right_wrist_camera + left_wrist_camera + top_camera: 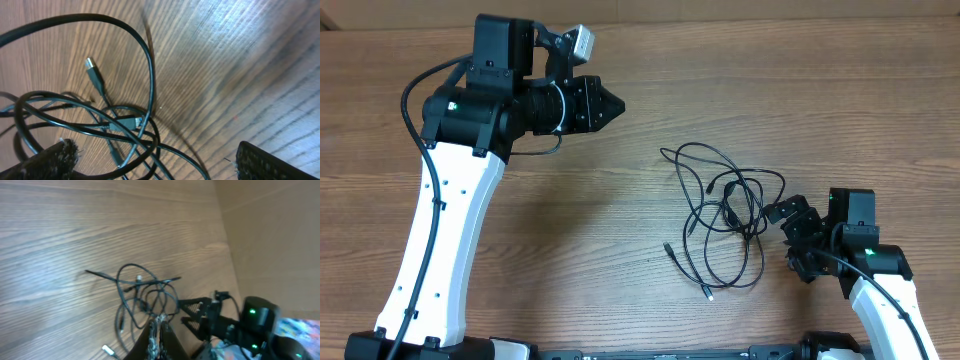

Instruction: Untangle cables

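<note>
The step in hand looks like a first pick at the knot by the right arm [888,300]; to do it well, use the bare wooden table [620,150] around the heap as room to draw a cord outward; treat the cables [725,215] as one loose bundle with its crossings in the middle, and take a single outer loop rather than that dense part, since closing on several strands would likely drag the whole heap along; the left arm [450,210] is well apart on the far side of the table, so it could come over to pin the bundle while the other pulls; a free end, such as the plug [708,293] at the near edge of the heap, is probably the easiest lead to follow out

The cables lie right of centre, just beside the right gripper [790,240], whose fingers stand wide apart with nothing between them; in the right wrist view the padded fingertips [47,157] sit low at either edge, the nearest strands crossing just above one pad, touching or not I cannot tell; a silvery plug tip [90,64] lies beyond; the left gripper [612,104] is pressed together on nothing, well apart from the tangle
</note>
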Controlling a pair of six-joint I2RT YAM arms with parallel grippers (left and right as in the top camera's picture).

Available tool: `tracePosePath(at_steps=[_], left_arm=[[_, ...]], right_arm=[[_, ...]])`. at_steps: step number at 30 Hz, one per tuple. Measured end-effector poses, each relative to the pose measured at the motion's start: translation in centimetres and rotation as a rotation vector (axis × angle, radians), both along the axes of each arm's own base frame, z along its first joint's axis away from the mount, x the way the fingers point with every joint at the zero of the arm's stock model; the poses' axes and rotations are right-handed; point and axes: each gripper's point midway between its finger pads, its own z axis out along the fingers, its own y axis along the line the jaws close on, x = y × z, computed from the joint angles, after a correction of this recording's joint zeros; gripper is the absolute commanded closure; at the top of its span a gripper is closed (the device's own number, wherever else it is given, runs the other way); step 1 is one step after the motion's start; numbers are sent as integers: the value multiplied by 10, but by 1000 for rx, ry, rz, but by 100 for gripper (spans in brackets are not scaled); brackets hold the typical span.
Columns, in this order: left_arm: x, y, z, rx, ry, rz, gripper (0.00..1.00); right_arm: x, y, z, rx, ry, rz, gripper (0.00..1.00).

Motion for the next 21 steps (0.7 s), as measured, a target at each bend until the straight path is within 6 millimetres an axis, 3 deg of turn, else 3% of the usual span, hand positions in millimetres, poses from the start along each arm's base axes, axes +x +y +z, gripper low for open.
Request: tracePosePath(at_steps=[5, 9, 12, 18, 20, 21], left_arm=[[-17, -2, -18, 103, 16, -62, 96], [-53, -39, -35, 181, -12, -294, 96], [-70, -73, -61, 239, -38, -488, 96], [-53, -115, -142, 442, -56, -617, 91], [-42, -124, -166, 455, -47, -625, 83], [-39, -128, -172, 452, -47, -628, 73]], right_arm=[[5, 2, 3, -2, -34, 29, 0], [8, 1, 4, -6, -47, 35, 0], [8, 1, 4, -7, -49, 35, 0], [8, 2, 4, -6, -49, 36, 0], [8, 1, 4, -9, -50, 41, 0], [8, 1, 4, -8, -51, 41, 0]])
